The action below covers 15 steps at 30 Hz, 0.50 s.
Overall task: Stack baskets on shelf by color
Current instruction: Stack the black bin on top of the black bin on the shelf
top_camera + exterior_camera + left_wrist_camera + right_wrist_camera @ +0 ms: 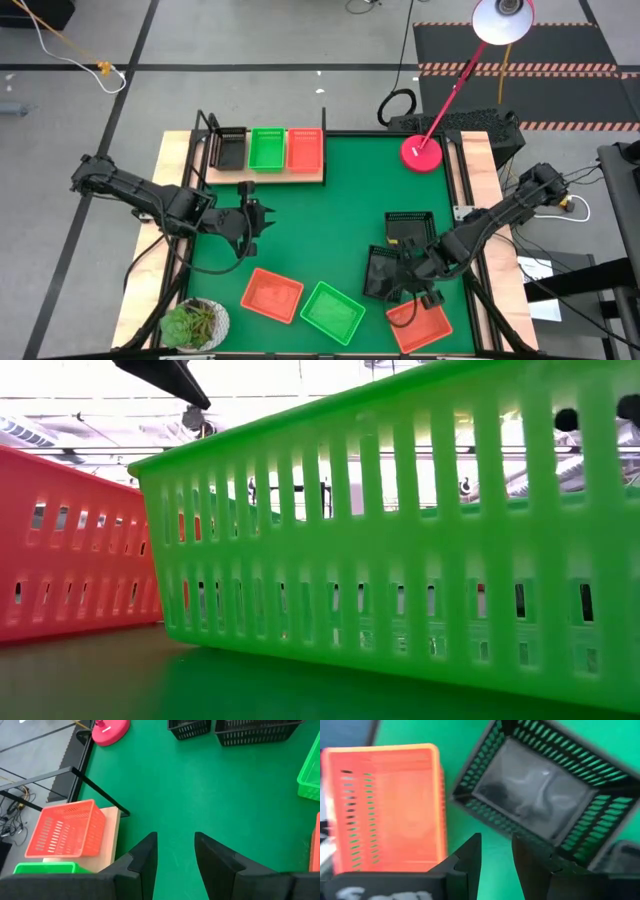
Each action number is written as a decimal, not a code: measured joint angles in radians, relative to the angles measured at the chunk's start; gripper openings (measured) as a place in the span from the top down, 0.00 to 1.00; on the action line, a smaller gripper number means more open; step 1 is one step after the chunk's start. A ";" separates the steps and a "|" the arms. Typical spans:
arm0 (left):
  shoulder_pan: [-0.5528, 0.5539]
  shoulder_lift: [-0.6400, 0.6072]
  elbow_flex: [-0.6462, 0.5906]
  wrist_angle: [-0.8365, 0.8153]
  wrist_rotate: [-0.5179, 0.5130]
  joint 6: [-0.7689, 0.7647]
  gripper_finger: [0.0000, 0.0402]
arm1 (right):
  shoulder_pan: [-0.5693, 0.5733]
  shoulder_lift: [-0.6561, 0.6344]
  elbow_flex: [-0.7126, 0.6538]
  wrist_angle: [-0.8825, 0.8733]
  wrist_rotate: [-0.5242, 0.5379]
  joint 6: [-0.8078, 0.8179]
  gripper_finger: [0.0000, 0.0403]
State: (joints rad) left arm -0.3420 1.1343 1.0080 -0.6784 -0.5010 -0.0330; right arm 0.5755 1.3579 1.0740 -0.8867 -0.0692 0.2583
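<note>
On the shelf (300, 174) at eleven o'clock, a black, a green and a red basket sit abreast, one per colour. The right gripper (418, 285), jaws narrowly parted and empty, hovers over a black basket (383, 272) at five o'clock. The left gripper (252, 222) waits, empty.

We are looking at a table with light-wood edges (172, 160) covered by a green mat (340, 220). A light-wood shelf (262, 174) is sitting at the mat's far left corner, carrying a black basket (230, 148), a green basket (266, 148) and a red-orange basket (304, 148) abreast. Lying on the mat near the front are a red-orange basket (271, 294), a green basket (333, 311), another red-orange basket (420, 325) and two black baskets (410, 228). A red lamp base (422, 153) is standing at the far right; a potted plant (194, 324) is occupying the front left corner.
</note>
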 joint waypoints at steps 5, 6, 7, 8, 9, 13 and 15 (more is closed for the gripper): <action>0.000 0.000 0.000 0.015 0.000 -0.026 0.67 | 0.003 0.026 -0.012 0.000 0.045 -0.057 0.74; 0.000 0.000 0.000 0.025 0.000 -0.026 0.67 | 0.003 0.030 -0.024 0.006 0.039 -0.078 0.74; 0.000 0.000 0.000 0.032 0.000 -0.024 0.67 | 0.003 0.031 -0.042 0.018 0.034 -0.102 0.74; 0.000 0.000 0.000 0.036 0.001 -0.020 0.67 | 0.003 0.032 -0.062 0.034 0.023 -0.126 0.74; 0.000 0.000 0.000 0.040 0.001 -0.015 0.67 | 0.003 0.032 -0.086 0.056 0.016 -0.147 0.74; 0.000 0.000 0.000 0.049 0.001 0.000 0.67 | 0.003 0.032 -0.157 0.116 0.020 -0.210 0.74; 0.002 0.000 0.000 0.049 0.001 0.004 0.67 | 0.002 0.032 -0.179 0.132 0.058 -0.238 0.75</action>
State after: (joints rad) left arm -0.3401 1.1339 1.0080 -0.6296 -0.5001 -0.0286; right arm 0.5780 1.3902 0.8949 -0.7548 -0.0117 0.0202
